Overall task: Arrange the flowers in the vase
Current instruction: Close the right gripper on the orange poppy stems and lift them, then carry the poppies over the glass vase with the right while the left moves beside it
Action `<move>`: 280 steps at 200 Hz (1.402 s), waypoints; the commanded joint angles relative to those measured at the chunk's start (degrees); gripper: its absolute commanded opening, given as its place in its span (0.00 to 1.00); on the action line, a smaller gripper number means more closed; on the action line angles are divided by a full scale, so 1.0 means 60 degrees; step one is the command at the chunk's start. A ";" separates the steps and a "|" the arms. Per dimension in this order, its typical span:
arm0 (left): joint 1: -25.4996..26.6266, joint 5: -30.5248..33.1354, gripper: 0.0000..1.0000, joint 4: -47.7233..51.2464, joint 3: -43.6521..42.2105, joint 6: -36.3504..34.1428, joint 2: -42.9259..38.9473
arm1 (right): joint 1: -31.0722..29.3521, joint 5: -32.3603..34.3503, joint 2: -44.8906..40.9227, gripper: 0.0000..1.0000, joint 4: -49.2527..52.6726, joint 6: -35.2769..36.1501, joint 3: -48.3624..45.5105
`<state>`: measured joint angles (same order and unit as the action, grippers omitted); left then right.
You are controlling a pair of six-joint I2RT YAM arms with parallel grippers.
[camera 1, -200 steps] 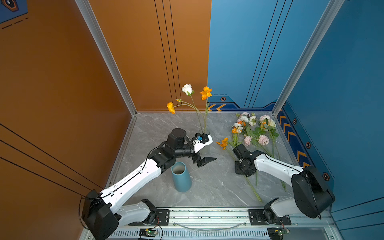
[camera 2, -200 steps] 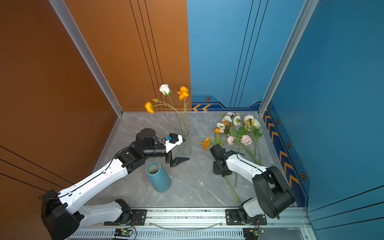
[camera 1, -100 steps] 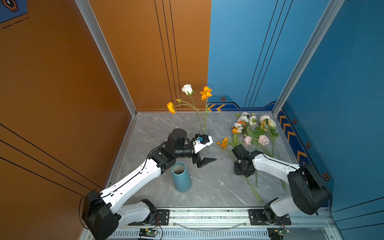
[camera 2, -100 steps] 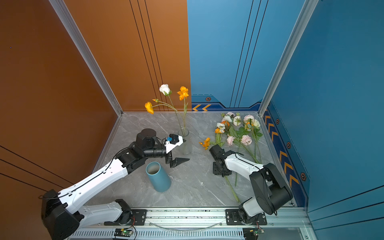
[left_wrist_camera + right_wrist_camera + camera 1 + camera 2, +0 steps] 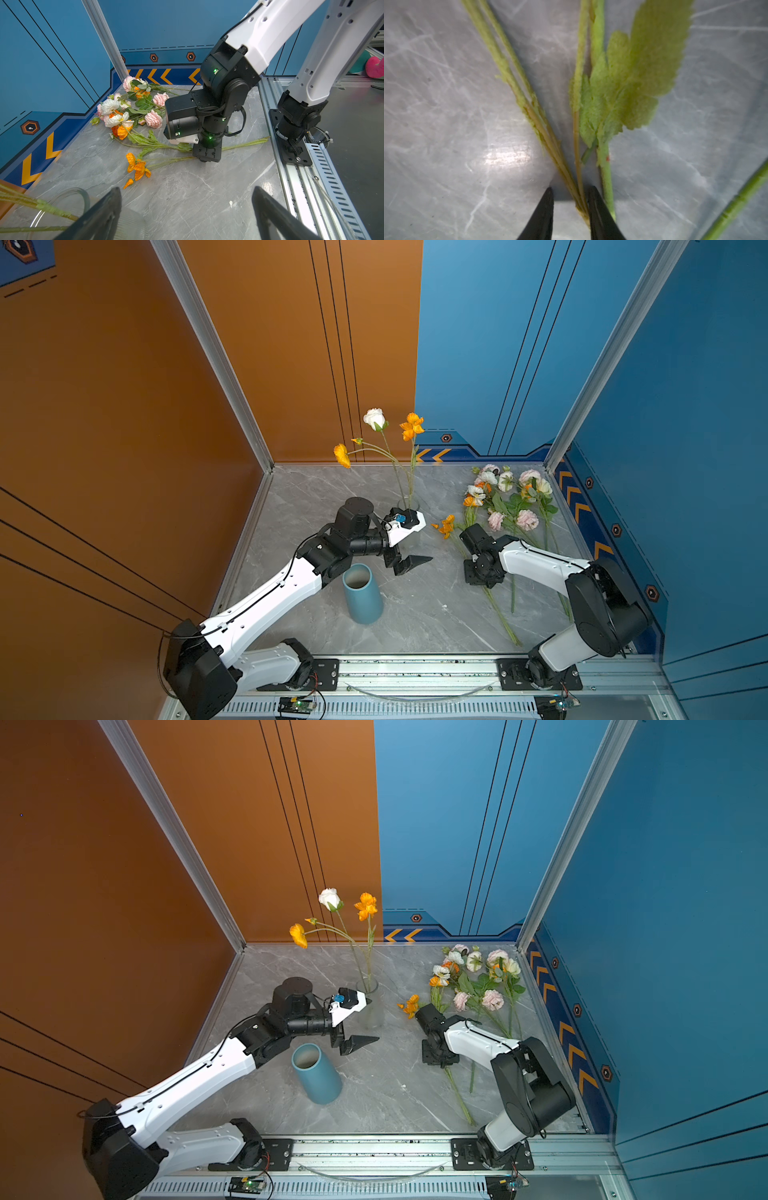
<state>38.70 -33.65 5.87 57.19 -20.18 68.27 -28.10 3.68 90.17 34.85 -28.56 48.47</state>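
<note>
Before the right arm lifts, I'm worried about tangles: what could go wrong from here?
Several thin stems converge between the jaws of the right gripper, so it may lift more than one flower. The left gripper, jaws wide, hovers beside the glass vase; a swing could tip it.

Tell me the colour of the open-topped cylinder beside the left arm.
The cylinder is teal blue, clearest in a top view.

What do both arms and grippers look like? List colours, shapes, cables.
The left arm and right arm have white shells, black joints and black bases on a silver rail. A thin black cable runs along the left. The left gripper and right gripper have black pointed fingers.
</note>
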 commanded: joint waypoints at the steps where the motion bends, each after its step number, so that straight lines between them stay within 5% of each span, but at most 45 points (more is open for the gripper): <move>1: 0.0090 0.0159 0.98 0.0246 0.0137 -0.0181 0.0025 | 0.0067 -0.0175 0.0533 0.30 0.0053 0.0224 -0.0142; 34: 0.0093 0.0171 0.98 0.0259 0.0136 -0.0188 0.0022 | 0.0072 -0.0348 0.0572 0.30 0.0065 0.0319 -0.0131; 85: 0.0097 0.0215 0.98 0.0282 0.0144 -0.0210 0.0032 | 0.0198 -0.0424 0.0577 0.00 0.0109 0.0434 -0.0065; 167: 0.0098 0.0331 0.98 0.0340 0.0151 -0.0282 0.0003 | 0.1079 -0.0663 -0.1184 0.00 0.0710 0.1426 0.1233; 245: -0.0186 0.0473 0.98 0.0342 0.0136 -0.0368 -0.0282 | 0.2571 -0.3352 -0.2029 0.00 0.1702 0.1165 0.2376; 280: -0.0373 0.0466 0.98 0.0310 0.0107 -0.0371 -0.0406 | 0.3227 -0.2420 -0.2587 0.00 0.1967 0.1111 0.2633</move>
<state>37.36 -31.48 7.11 57.21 -21.65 67.37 -10.85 -13.28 78.08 43.13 -21.21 61.87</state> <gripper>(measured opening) 0.979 0.048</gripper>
